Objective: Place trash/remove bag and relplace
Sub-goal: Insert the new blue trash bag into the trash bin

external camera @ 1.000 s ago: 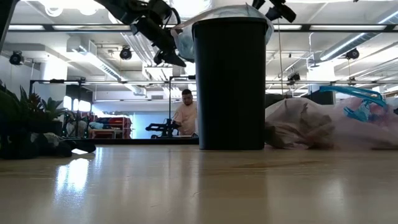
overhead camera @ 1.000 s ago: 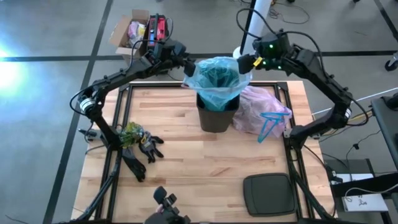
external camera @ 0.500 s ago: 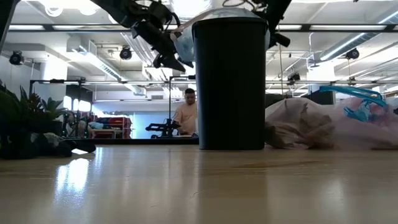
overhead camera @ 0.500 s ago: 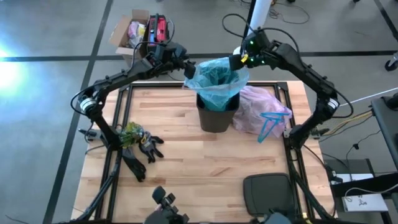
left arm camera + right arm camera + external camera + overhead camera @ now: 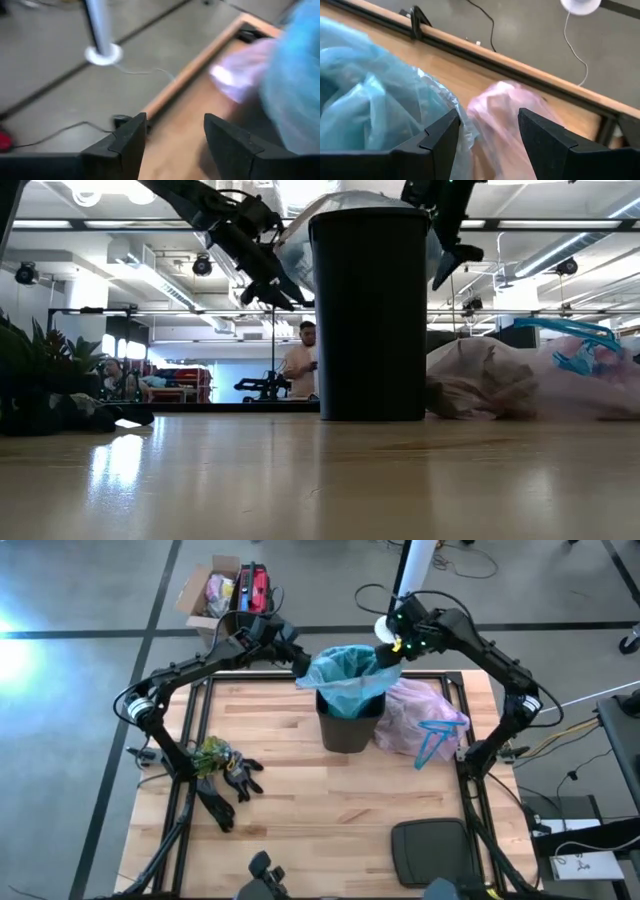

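Note:
A black bin stands mid-table with a light blue translucent bag draped over its rim. The pale pink-lavender bag, full and crumpled, lies on the table against the bin's right side, with its blue drawstrings on top. My left gripper is open, just off the blue bag's left rim. My right gripper is open above the rim's far right part, with the pink bag beyond it. No loose trash shows on the table.
Black gloves and a green-yellow bundle lie near the table's left edge. A dark bin lid lies at the near right corner. A cardboard box stands on the floor beyond the far left corner. A person shows far behind the table.
My right gripper has dropped down beside the blue bag's right rim. My left gripper has lowered slightly along the bag's left rim. The blue bag's mouth sits a little lower and narrower than before.

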Available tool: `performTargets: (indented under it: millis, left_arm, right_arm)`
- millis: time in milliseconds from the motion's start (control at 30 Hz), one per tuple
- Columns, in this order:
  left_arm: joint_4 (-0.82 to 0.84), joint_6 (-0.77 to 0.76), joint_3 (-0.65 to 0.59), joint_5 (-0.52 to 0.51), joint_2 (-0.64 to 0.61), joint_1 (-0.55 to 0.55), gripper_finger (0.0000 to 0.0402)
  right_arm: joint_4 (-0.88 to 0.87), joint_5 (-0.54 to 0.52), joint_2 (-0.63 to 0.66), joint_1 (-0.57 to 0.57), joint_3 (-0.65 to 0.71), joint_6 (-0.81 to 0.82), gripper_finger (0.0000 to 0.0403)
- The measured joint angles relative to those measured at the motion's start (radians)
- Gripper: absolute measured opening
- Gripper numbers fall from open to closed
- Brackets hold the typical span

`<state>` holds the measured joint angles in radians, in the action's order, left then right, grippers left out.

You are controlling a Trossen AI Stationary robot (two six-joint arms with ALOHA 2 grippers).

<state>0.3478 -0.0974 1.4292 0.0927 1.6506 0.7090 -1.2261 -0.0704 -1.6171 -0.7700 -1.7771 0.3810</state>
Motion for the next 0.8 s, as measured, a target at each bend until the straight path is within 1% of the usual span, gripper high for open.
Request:
performTargets:
  millis: [67,133,267,333,467,533,633,733,800]
  left_arm:
    - [0.023,0.0,0.0,0.08,-0.012,-0.001,0.0182]
    - [0.029,0.0,0.0,0.119,-0.023,-0.012,0.0178]
    - [0.033,0.031,0.0,0.127,-0.057,-0.03,0.017]
    - [0.031,0.062,0.0,0.128,-0.072,-0.036,0.0166]
    - [0.038,0.085,0.0,0.128,-0.077,-0.052,0.016]
    - [0.037,0.087,-0.007,0.13,-0.077,-0.062,0.0157]
    - [0.037,0.091,-0.032,0.147,-0.077,-0.078,0.0155]
    - [0.037,0.092,-0.063,0.199,-0.079,-0.092,0.0156]
    - [0.037,0.093,-0.077,0.228,-0.082,-0.102,0.016]
  right_arm:
    - [-0.022,-0.004,0.03,0.0,0.0,-0.011,0.019]
    - [-0.022,-0.008,0.067,0.0,0.0,-0.029,0.019]
    - [-0.019,-0.008,0.155,0.004,0.0,-0.034,0.019]
    - [-0.018,-0.008,0.201,0.015,0.0,-0.01,0.019]
    - [0.017,-0.01,0.261,0.078,-0.002,0.061,0.019]
    - [0.015,-0.012,0.271,0.127,-0.002,0.082,0.019]
    - [-0.001,-0.064,0.271,0.18,0.001,0.091,0.019]
    - [0.013,-0.086,0.262,0.23,0.004,0.115,0.019]
    - [0.043,-0.083,0.252,0.274,0.005,0.118,0.019]
